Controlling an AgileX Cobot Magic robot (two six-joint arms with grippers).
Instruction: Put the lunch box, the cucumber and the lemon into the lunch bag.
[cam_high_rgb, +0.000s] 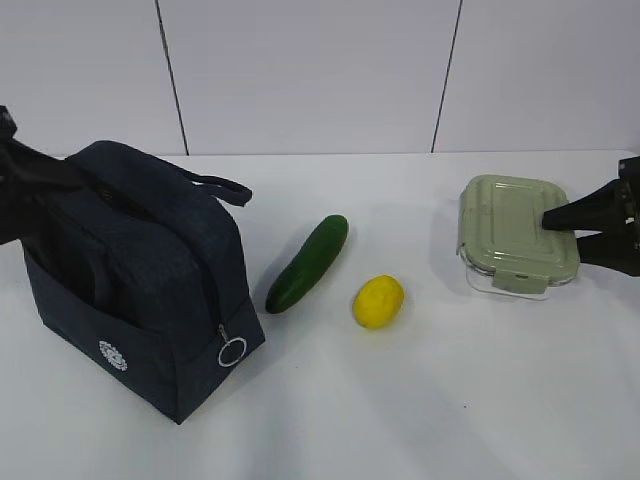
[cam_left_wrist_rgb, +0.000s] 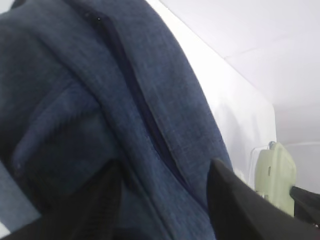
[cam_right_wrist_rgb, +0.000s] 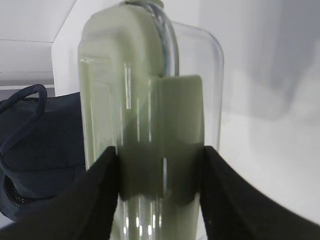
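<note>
The blue lunch bag (cam_high_rgb: 140, 275) sits on the left of the white table (cam_high_rgb: 420, 400). The left gripper (cam_left_wrist_rgb: 165, 200) has its two fingers spread apart, with the bag's cloth between them. The cucumber (cam_high_rgb: 307, 262) and the lemon (cam_high_rgb: 378, 301) lie in the middle, near each other but not touching. On the right, the right gripper (cam_right_wrist_rgb: 160, 187) pinches the lunch box (cam_high_rgb: 517, 237) by its green lid and side.

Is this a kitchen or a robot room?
Probably a robot test room, not a kitchen: a bare white table, plain panelled wall, and black robot pincers, one at the lunch box, another at the lunch bag.
</note>
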